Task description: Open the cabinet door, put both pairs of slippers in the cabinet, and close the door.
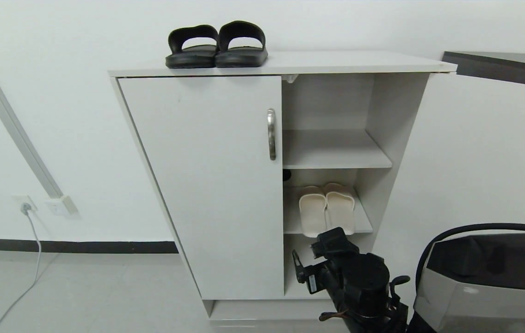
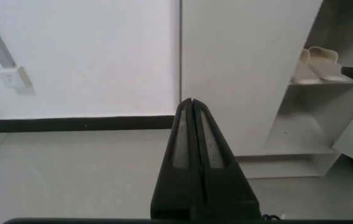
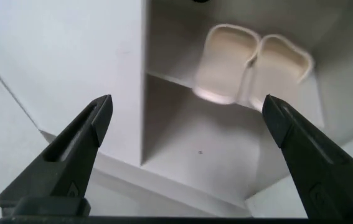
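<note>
A pair of black slippers (image 1: 216, 46) stands on top of the white cabinet (image 1: 359, 61). A pair of cream slippers (image 1: 327, 209) (image 3: 251, 62) (image 2: 317, 63) lies side by side on the middle shelf of the right compartment. The cabinet's right door (image 1: 475, 162) is swung wide open; the left door (image 1: 206, 185), with a metal handle (image 1: 271, 134), is closed. My right gripper (image 1: 309, 259) (image 3: 185, 109) hangs open just in front of and below the cream slippers, holding nothing. My left gripper (image 2: 192, 104) is shut and empty, low above the floor, facing the closed left door (image 2: 244, 62).
An empty upper shelf (image 1: 334, 150) sits above the cream slippers, and a bottom shelf (image 3: 207, 149) below them. A wall socket with a cable (image 1: 25, 206) is on the left wall. Grey floor (image 1: 82, 296) spreads left of the cabinet. Dark furniture (image 1: 503, 64) stands behind the open door.
</note>
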You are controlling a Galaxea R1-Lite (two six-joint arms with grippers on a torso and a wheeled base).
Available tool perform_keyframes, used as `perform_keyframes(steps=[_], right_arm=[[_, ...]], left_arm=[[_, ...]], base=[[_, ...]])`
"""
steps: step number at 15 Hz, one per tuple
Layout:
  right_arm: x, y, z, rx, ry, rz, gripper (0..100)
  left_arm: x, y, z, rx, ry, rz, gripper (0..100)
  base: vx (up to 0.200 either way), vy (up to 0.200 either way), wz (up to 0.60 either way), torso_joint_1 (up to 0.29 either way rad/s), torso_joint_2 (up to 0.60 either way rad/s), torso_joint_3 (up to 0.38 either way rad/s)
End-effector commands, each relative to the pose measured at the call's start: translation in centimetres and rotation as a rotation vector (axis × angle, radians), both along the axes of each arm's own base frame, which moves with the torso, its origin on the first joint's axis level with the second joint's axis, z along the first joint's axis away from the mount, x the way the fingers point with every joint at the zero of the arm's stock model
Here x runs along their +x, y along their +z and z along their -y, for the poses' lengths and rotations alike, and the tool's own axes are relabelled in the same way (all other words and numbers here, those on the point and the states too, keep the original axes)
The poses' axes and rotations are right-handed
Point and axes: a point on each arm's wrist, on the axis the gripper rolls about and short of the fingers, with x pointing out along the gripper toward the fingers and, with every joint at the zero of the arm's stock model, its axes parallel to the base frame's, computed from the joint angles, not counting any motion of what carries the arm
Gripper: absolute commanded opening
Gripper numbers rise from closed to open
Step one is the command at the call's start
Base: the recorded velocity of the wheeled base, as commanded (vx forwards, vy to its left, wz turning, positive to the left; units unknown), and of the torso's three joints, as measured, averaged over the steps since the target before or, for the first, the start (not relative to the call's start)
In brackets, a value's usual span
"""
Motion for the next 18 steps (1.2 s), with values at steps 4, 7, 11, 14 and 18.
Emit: perform_keyframes(steps=[4, 7, 11, 14, 18], right_arm=[[-0.55, -0.35, 0.13, -0.012, 0.036, -0.007, 100], [-0.73, -0.50, 0.26, -0.019, 0.063, 0.000, 100], [-0.88, -0.55, 0.19, -0.019, 0.070, 0.008, 100], [-0.85, -0.93, 0.16, -0.025, 0.070, 0.003, 100], [-0.83, -1.01, 0.13, -0.026, 0.070, 0.002, 100]], left_arm=[[0.01, 0.00, 0.00, 0.000, 0.000, -0.001, 0], [0.01, 0.00, 0.00, 0.000, 0.000, -0.001, 0], [0.00, 0.00, 0.00, 0.000, 0.000, 0.000, 0], [0.00, 0.00, 0.00, 0.000, 0.000, 0.000, 0], [0.00, 0.00, 0.00, 0.000, 0.000, 0.000, 0]], base=[[0.000, 0.200, 0.00, 0.001, 0.00, 0.004], [0.000, 0.200, 0.00, 0.001, 0.00, 0.002], [0.000, 0.150, 0.00, -0.001, 0.00, 0.001], [0.000, 0.000, 0.00, 0.000, 0.00, 0.000], [0.000, 0.000, 0.00, 0.000, 0.00, 0.000]])
